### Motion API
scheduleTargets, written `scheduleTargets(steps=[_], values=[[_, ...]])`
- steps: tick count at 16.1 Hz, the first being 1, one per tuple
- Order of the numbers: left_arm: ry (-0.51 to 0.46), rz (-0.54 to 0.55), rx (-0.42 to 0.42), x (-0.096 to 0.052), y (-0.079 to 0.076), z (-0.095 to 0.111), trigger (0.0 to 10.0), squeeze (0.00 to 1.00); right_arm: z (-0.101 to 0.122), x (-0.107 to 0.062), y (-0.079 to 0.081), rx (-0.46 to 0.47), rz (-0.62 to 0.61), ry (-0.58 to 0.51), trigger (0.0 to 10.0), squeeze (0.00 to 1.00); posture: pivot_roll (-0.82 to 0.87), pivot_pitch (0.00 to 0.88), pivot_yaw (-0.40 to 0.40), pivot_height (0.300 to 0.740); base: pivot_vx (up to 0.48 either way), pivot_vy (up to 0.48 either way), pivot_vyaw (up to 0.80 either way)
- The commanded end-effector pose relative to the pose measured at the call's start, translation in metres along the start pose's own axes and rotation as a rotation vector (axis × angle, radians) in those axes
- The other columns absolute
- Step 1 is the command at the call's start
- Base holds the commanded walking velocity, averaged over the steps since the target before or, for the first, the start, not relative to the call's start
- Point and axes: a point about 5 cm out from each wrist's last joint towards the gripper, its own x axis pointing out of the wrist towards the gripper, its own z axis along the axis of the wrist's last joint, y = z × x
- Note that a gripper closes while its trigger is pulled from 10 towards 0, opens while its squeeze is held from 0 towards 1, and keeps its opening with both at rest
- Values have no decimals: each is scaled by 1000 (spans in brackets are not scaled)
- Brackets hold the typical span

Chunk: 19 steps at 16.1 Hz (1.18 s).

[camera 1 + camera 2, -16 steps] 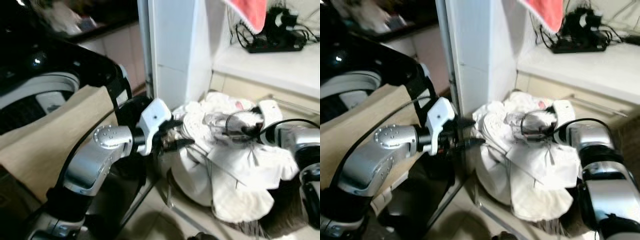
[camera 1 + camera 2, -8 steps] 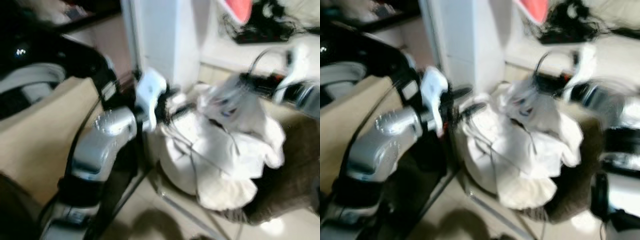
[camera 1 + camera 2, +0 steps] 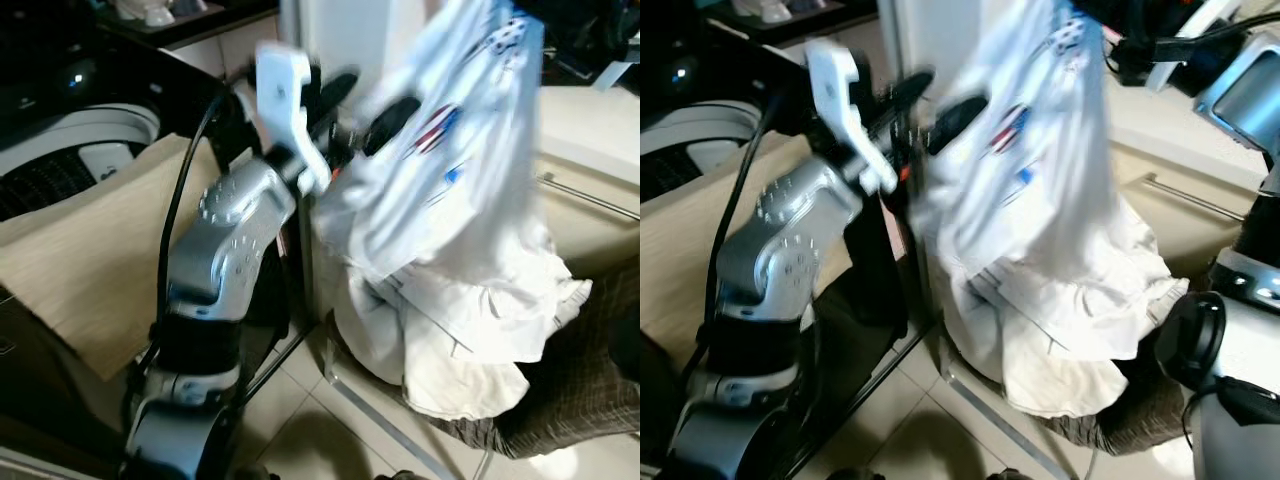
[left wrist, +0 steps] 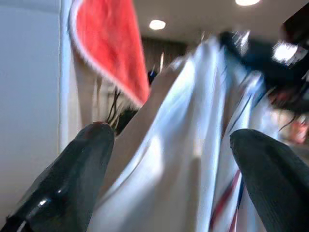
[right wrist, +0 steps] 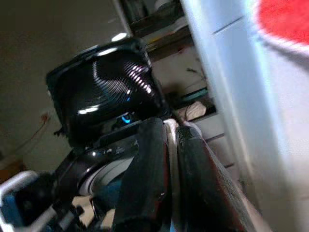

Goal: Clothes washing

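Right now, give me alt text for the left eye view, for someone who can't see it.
A white garment with small red and blue marks hangs lifted above a heap of white laundry. The silver left arm reaches up beside it, its left hand open with black fingers at the cloth. A washing machine stands to the left.

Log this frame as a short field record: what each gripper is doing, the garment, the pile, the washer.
right gripper: raised, shut on garment
garment: white, red and blue marks, hanging above the pile
left gripper: open, raised beside the garment
pile: white clothes heaped on the basket
basket: dark, on the floor
washer: on robot's left, drum open
towel: red, hanging
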Motion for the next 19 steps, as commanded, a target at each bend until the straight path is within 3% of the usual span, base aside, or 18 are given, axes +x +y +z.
scheduleTargets(steps=[1, 3, 4, 7, 9, 10, 19], values=[[-23, -21, -20, 3, -3, 3, 10000, 1000, 1, 4, 12, 2, 44, 0, 0, 0, -103, 0, 11, 740, 0, 0, 0], [-8, -57, -26, 9, -14, -5, 10000, 1000, -8, 15, 24, 23, 87, 26, 0, 0, -103, 0, 9, 740, 0, 0, 0], [18, -74, -12, 10, -18, -10, 10000, 0, -14, 18, 28, 33, 104, 38, 0, 0, -103, 0, 9, 740, 0, 0, 0], [121, -102, 100, 6, -22, -29, 10000, 0, -23, 24, 35, 53, 123, 35, 0, 0, -99, 0, 14, 740, 0, 0, 0], [138, -108, 95, 4, -23, -32, 10000, 0, -23, 24, 37, 58, 119, 28, 0, 0, -98, 0, 17, 740, 0, 0, 0], [143, -104, 91, 3, -22, -34, 0, 0, -24, 24, 38, 62, 115, 22, 0, 0, -98, 0, 18, 740, 0, 0, 0], [115, -79, 68, 2, -16, -29, 0, 0, -31, 22, 40, 63, 86, 20, 0, 0, -95, 0, 29, 740, 0, 0, 0]])
